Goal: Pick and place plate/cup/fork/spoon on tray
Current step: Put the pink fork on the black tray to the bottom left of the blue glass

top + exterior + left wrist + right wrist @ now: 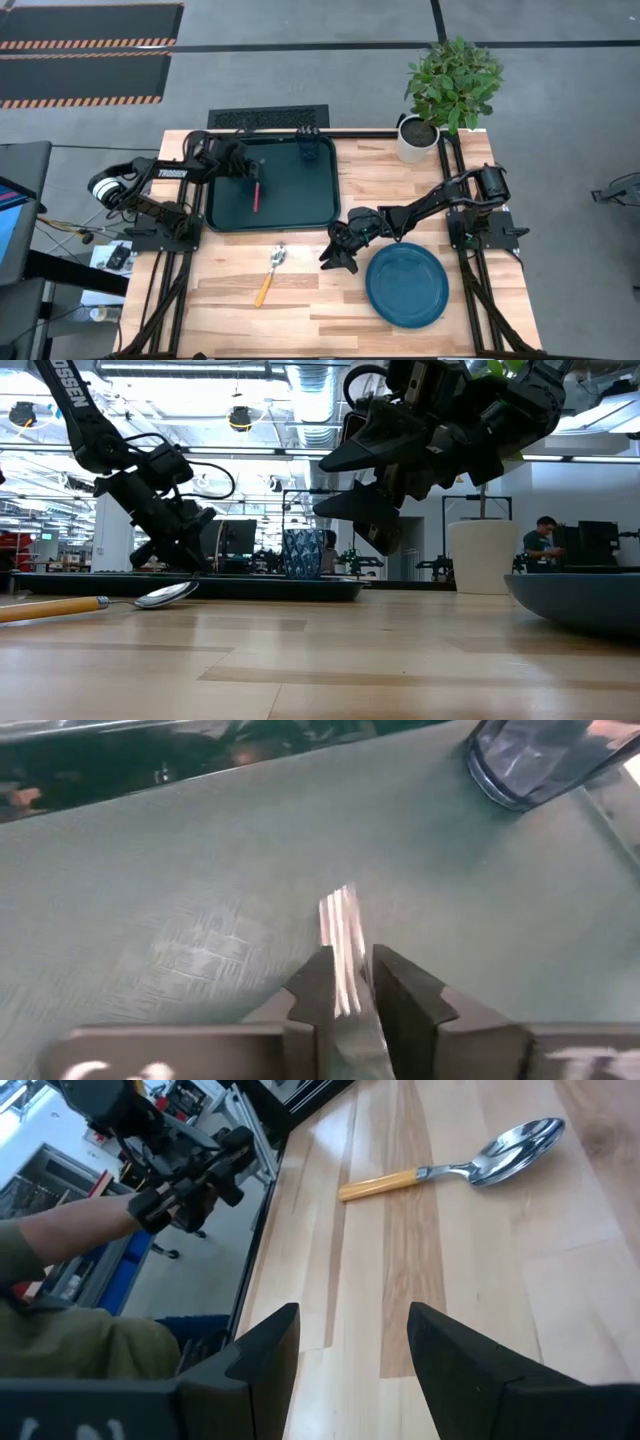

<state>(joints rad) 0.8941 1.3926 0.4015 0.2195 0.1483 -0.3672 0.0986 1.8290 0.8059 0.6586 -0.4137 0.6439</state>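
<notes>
The dark green tray (225, 215) lies at the table's far left. The bluish-grey cup (308, 150) stands upright in its far right corner. My left gripper (252, 172) is over the tray's left part, slightly open around the red-handled fork (256, 196). The orange-handled spoon (270, 272) lies flat on the wood in front of the tray, bowl toward the tray. The teal plate (407, 285) sits flat at the near right. My right gripper (338, 262) hovers open and empty between spoon and plate, above the table (350, 480). My left gripper has the fork between its two slightly parted fingers (400, 995). The metal tine end (342, 935) sticks out past the fingertips, and the red handle (256, 198) runs toward the table's near edge. The fingers come slanting down at the tray floor. Whether the fork rests on the tray, I cannot tell.
A white pot with a green plant (415, 140) stands at the far right corner. A person's sleeve (60, 1280) shows beyond the table's left edge in the right wrist view. Bare wood lies between the spoon and the plate.
</notes>
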